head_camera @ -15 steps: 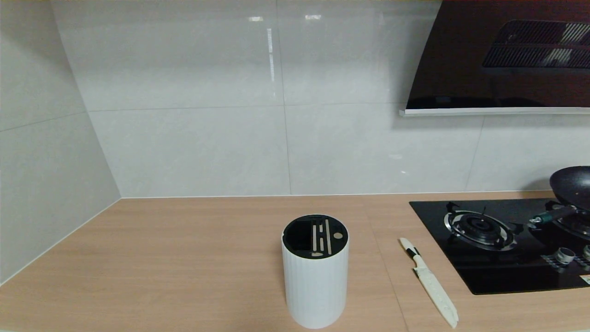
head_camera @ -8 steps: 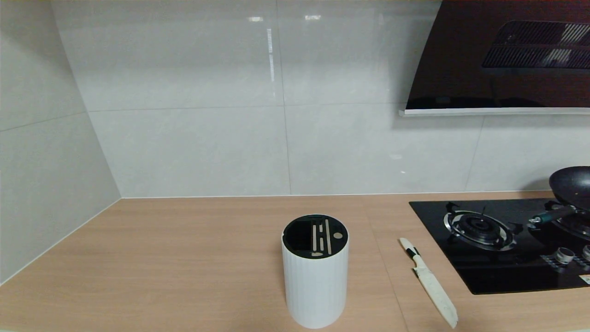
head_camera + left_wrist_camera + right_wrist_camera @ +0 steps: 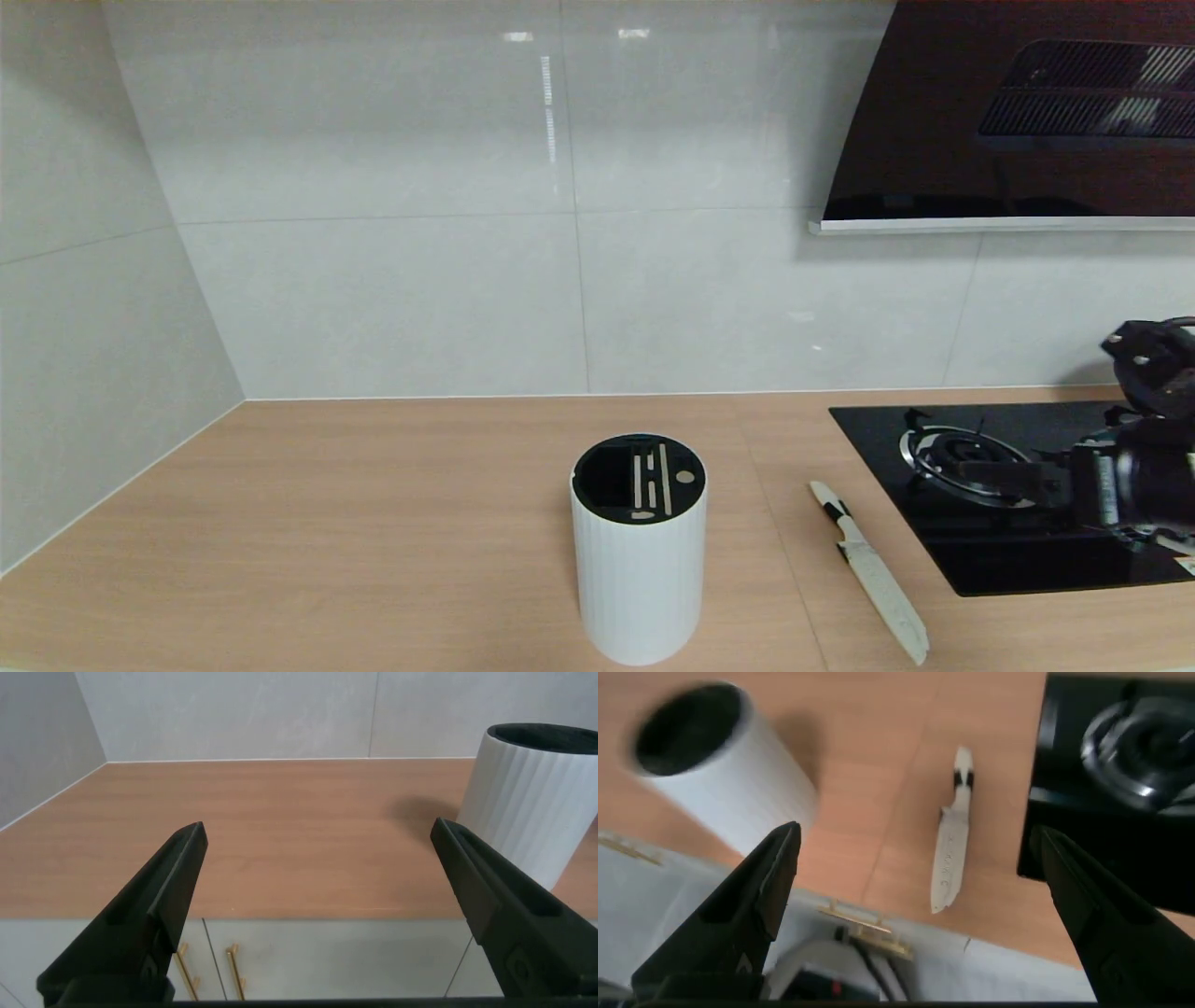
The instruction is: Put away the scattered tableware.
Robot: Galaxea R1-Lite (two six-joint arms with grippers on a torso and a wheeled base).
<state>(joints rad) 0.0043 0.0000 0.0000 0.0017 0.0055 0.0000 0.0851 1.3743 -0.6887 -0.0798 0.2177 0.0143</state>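
Left wrist view: the left gripper (image 3: 318, 829) hangs off the counter's (image 3: 280, 840) front edge with its jaws wide apart and nothing between them. It looks parked there, I judge, to leave the work to the other arm.

In the head view a white ribbed knife holder (image 3: 639, 560) stands upright near the front of the counter. Its black top faces up, so a blade can drop straight in. It has one wide well and several narrow slots.

To its right, well apart from it, the knife (image 3: 868, 569) lies flat on the wood just beside the stove (image 3: 990, 560). Its handle points toward the wall and its tip toward the front edge. It is not put away yet.

Farthest right, the right gripper (image 3: 915, 840) is over the stove's front part. Its jaws are spread wide and empty, and its own camera looks down on the knife. That reads as a line-up for a grasp.

Count: one holder, one knife, one burner (image 3: 962, 457) in plain sight, two grippers.
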